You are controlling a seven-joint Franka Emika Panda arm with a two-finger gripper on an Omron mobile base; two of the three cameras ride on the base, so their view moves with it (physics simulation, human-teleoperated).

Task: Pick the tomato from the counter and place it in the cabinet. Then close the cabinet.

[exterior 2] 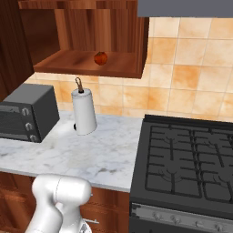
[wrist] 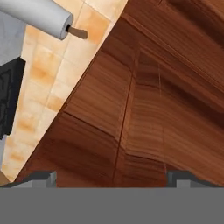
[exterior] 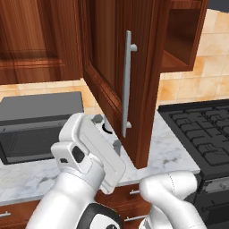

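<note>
- The tomato (exterior 2: 100, 58) sits on the bottom shelf of the open cabinet (exterior 2: 86, 63), roughly at the middle of the shelf, with nothing touching it.
- In the left base view the cabinet door (exterior: 117, 76) stands swung out toward the camera, its long vertical silver handle (exterior: 127, 85) facing the arm.
- The robot's hand (exterior: 91, 150) is raised in front of that door, just left of and below the handle; from this side the finger tips show at the far edge of the hand.
- The hand view looks closely at a panelled wooden face of the door (wrist: 144, 109). The two finger tips (wrist: 41, 178) show at the bottom, set well apart with nothing between them.
- A white paper-towel roll (exterior 2: 84, 111) stands upright on the marble bench (exterior 2: 104, 157), below the open shelf and near the tiled back wall.
- A dark grey toaster oven (exterior 2: 27, 113) rests on the bench to the left of the roll.
- A black stovetop (exterior 2: 191, 159) adjoins the bench on the right.
- Whether the hand touches the door cannot be told.
</note>
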